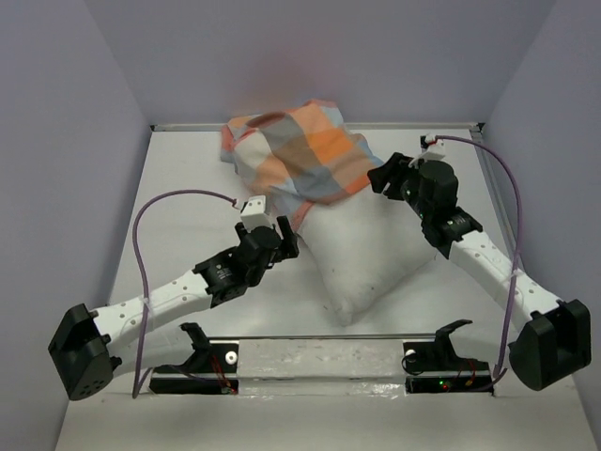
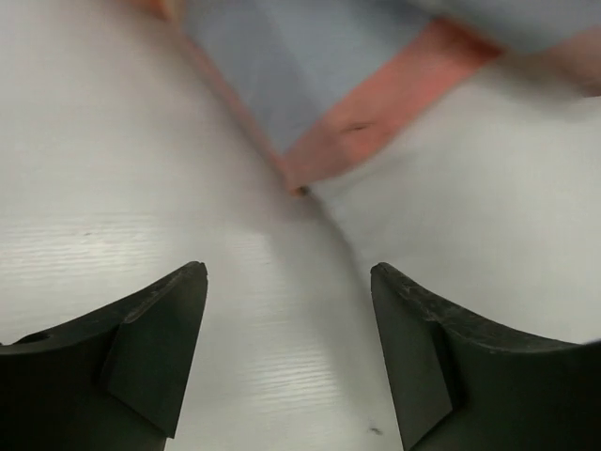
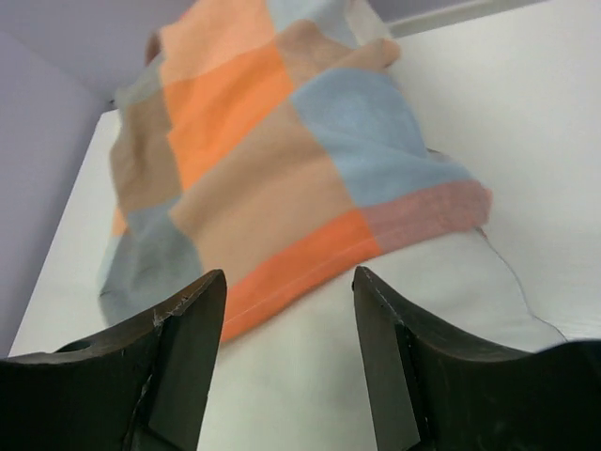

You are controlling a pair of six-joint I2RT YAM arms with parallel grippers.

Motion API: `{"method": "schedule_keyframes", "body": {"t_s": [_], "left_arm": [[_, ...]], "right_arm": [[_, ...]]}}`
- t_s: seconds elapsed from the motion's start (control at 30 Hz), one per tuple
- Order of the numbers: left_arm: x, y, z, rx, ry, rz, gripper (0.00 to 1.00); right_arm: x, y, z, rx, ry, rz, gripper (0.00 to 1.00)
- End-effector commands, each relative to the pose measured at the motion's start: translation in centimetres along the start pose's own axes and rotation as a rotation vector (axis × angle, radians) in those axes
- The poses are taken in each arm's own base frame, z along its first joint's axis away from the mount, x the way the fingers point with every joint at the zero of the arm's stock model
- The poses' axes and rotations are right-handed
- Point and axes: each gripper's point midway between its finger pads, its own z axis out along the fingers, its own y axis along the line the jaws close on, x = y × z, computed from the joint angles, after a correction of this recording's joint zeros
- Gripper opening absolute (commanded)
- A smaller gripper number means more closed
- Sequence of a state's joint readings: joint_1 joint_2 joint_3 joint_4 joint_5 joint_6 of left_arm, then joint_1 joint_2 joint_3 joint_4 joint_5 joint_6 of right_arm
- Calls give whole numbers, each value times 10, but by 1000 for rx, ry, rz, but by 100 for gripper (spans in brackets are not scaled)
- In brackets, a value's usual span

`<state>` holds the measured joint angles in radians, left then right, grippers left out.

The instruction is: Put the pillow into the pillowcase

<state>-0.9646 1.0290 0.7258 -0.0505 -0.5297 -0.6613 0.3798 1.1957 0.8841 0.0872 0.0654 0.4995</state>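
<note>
The checked pillowcase lies bunched at the back of the table, and its open end covers the far end of the white pillow. The pillow's near half sticks out bare toward the front. My left gripper is at the pillow's left edge, open, with nothing between its fingers. In the left wrist view it hangs over bare table, with the pillowcase hem ahead and the pillow to the right. My right gripper is at the pillowcase's right edge, also open and holding nothing. Its wrist view shows the gripper over the pillow, just short of the pillowcase hem.
Lilac walls enclose the white table on the left, back and right. A rail with brackets runs along the near edge between the arm bases. Purple cables loop from each arm.
</note>
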Motion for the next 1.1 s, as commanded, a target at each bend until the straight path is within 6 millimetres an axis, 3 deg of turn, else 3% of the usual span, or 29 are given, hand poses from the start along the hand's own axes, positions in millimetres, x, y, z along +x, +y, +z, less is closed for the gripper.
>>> {"method": "schedule_keyframes", "body": {"t_s": [0.0,0.1,0.23,0.27,0.37,0.5,0.63,0.77,0.87,0.97,1.03,1.07], "left_arm": [[23,52,25,-113,-10,-43,79],[31,43,37,-35,3,12,77],[20,22,57,30,-39,88,77],[19,17,61,49,-42,128,78],[13,5,74,67,-56,162,77],[-4,9,95,-14,-92,218,71],[-13,25,109,-96,-119,232,59],[-22,33,113,-148,-147,248,44],[-30,37,105,-164,-178,229,41],[-36,40,98,-170,-203,228,46],[-40,37,97,-156,-211,229,57],[-42,33,99,-137,-209,235,67]], "right_arm": [[8,28,-31,-156,116,-108,62],[28,39,-43,-217,170,-125,60],[56,57,-56,-270,241,-187,58],[68,71,-63,-309,266,-215,59],[79,75,-65,-272,283,-277,65],[97,87,-71,-264,322,-357,75],[110,98,-71,-262,352,-411,78],[121,96,-65,-221,365,-443,79],[129,94,-59,-172,371,-484,79],[130,90,-50,-104,359,-524,81],[125,86,-36,-32,335,-543,83],[125,88,-30,-3,326,-555,83]]}}
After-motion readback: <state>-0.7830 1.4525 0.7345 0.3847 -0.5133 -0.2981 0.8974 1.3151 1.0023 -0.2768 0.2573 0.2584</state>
